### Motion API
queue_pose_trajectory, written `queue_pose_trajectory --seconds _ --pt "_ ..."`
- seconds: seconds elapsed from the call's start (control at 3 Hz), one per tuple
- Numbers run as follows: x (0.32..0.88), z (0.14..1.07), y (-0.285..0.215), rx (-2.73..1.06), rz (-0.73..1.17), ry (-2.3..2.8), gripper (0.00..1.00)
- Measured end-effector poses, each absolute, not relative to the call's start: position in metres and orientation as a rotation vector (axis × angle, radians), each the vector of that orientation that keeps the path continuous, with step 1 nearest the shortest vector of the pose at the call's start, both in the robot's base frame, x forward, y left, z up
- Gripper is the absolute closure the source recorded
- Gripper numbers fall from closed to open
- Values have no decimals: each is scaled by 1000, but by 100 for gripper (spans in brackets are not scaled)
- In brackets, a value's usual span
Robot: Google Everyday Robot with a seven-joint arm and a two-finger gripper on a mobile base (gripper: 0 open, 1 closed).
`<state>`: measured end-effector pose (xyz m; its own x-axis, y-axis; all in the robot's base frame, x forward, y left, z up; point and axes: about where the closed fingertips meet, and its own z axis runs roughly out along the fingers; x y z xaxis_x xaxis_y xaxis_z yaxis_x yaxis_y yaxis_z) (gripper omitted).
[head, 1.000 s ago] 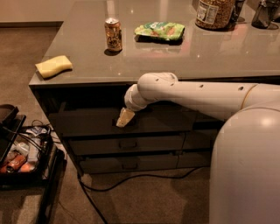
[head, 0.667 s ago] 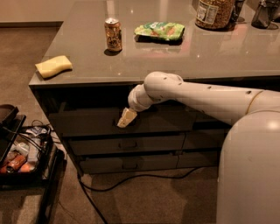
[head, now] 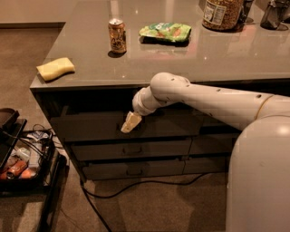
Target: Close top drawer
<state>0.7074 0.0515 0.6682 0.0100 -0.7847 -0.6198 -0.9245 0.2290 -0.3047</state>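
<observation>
The robot's white jointed arm [head: 213, 97] reaches left, its cream gripper [head: 131, 122] tilted down at the centre of the wide grey-brown top drawer [head: 90, 128], directly under the glossy grey countertop [head: 149, 63]; whether the gripper is open or closed cannot be told. Farther back on the counter sit a yellow sponge [head: 55, 68] and an orange drink can [head: 117, 36]

- It looked like a break room or office kitchen: a long grey counter [head: 217, 61] over rows of drawers [head: 131, 149], brown carpet [head: 149, 206] below.
- A drink can [head: 117, 35], green snack bag [head: 165, 31], food jar [head: 222, 13] and yellow sponge [head: 55, 68] sat on top.
- The pincer [head: 131, 123] hung at the top drawer [head: 90, 128]'s front.
</observation>
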Motion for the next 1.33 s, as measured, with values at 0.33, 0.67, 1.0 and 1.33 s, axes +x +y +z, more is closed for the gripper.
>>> queue_pose_trajectory --seconds 0.33,0.67,1.0,1.33 --pt "703 671 53 -1569 271 1784 0" --pt "679 684 59 -1556 323 1762 0" --pt "677 684 61 -1555 330 1761 0" --pt "674 681 60 -1546 320 1775 0"
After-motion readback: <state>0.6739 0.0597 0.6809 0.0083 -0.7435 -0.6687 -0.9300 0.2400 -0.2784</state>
